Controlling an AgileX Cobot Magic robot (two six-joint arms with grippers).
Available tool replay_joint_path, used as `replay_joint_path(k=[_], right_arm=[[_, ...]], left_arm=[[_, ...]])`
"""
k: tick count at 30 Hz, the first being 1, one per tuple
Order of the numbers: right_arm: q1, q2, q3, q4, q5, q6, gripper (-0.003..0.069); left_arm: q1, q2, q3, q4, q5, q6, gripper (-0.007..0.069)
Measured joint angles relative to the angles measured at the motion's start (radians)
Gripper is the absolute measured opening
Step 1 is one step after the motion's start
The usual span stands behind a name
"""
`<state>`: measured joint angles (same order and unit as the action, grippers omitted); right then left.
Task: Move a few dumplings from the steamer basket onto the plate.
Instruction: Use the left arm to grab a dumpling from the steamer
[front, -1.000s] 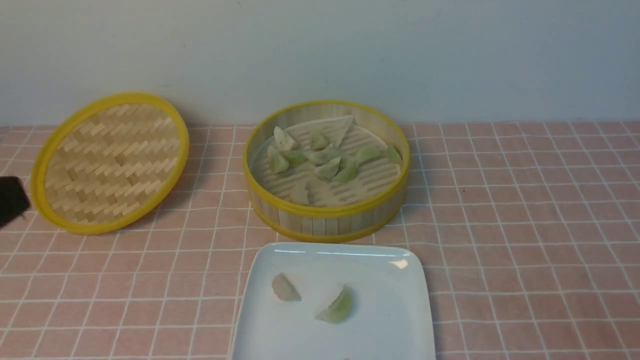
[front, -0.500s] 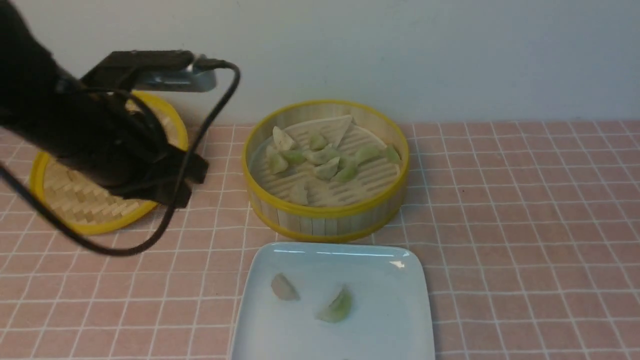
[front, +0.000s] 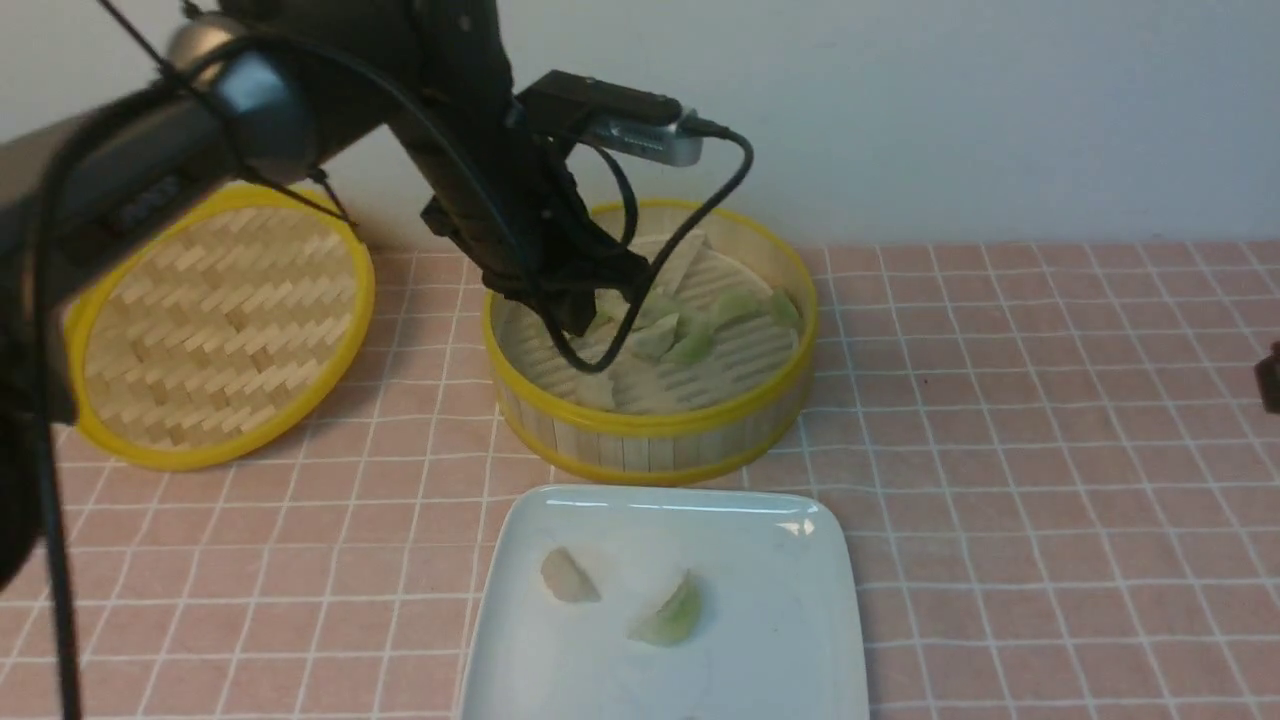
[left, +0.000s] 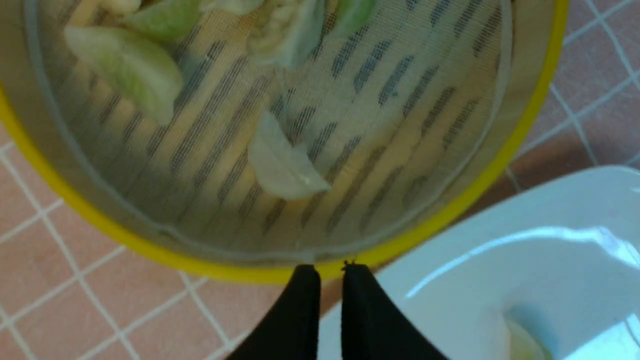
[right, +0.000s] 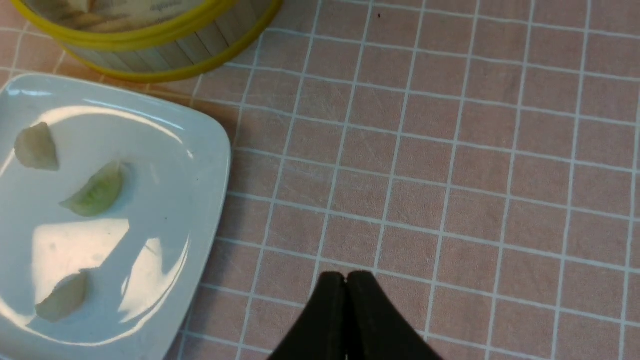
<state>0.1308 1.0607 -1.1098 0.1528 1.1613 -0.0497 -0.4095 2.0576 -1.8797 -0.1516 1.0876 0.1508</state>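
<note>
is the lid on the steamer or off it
Off. The lid sits apart, left of the basket, and the dumplings inside show uncovered.

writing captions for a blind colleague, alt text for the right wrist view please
The right claw, shut and empty, hangs over a pink checked tablecloth. Beside it a white plate holds three dumplings, with the steamer basket just beyond the plate.

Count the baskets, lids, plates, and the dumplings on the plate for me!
Basket: 1
Lid: 1
Plate: 1
Dumplings on the plate: 3
Total: 6
</note>
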Motion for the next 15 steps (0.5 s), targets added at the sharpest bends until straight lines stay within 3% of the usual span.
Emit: replay_joint_path(k=[6,7,10,13,15], right_arm=[[0.0,0.0,0.0,0.002,-0.012,0.001,-0.001],[0.0,0.0,0.0,0.008,-0.012,0.001,-0.001],[0.0,0.0,0.0,0.016,-0.012,0.001,-0.001],[0.0,0.0,0.0,0.017,-0.012,0.001,-0.001],[0.0,0.0,0.0,0.019,-0.012,0.001,-0.001]], left_arm=[[-0.005,0.156,-0.097,0.026,-0.058,-0.041,0.0318],[-0.005,0.195,-0.118,0.045,-0.073,-0.079,0.0385],[-0.005,0.252,-0.135,0.063,-0.093,-0.132,0.0457],[-0.005,0.288,-0.137,0.065,-0.1,-0.168,0.0479],[-0.005,0.297,-0.147,0.061,-0.096,-0.198,0.0448]])
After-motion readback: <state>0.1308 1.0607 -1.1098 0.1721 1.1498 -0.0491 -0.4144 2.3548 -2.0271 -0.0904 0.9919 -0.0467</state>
